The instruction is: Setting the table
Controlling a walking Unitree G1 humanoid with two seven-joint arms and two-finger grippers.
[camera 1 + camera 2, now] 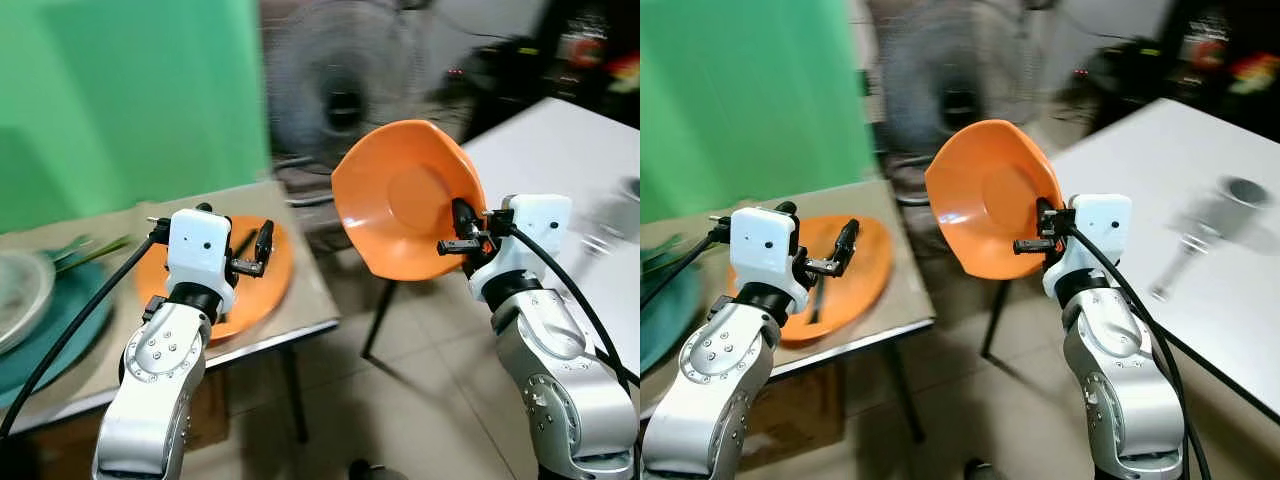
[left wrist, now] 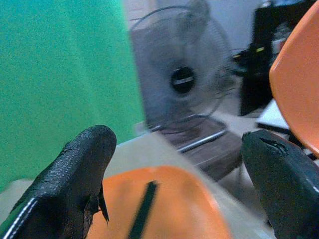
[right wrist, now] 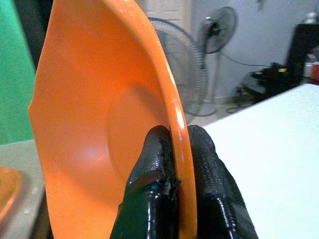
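The right gripper [image 1: 459, 228] is clenched on the rim of a shallow orange plastic bowl [image 1: 405, 210], one black finger inside the rim and one behind it, as the right wrist view shows closely [image 3: 158, 149]. The bowl is held up in the air, tilted nearly on edge with its hollow facing the camera, in the gap between a small beige-topped table [image 1: 285, 305] on the left and a white table [image 1: 1200, 180] on the right. It touches neither table.

The left gripper [image 1: 250, 250] hovers with its fingers spread apart and nothing between them, above a second round orange plastic plate [image 1: 270, 275] that lies flat near the front right corner of the beige-topped table. A thin dark stick-like item [image 2: 143, 209] lies across that plate; what it is cannot be told.

Toward the left edge of the same table sits a teal round plate [image 1: 70, 320] with a pale grey dish [image 1: 20, 295] on it, and a few green stems [image 1: 95, 250] lie just behind them.

On the white table, well apart from the held bowl, a blurred grey metal cup-like object [image 1: 1240, 195] stands near the far right. A standing electric fan [image 1: 345, 95] is behind the gap between the tables, in front of a grey wall [image 1: 120, 90].
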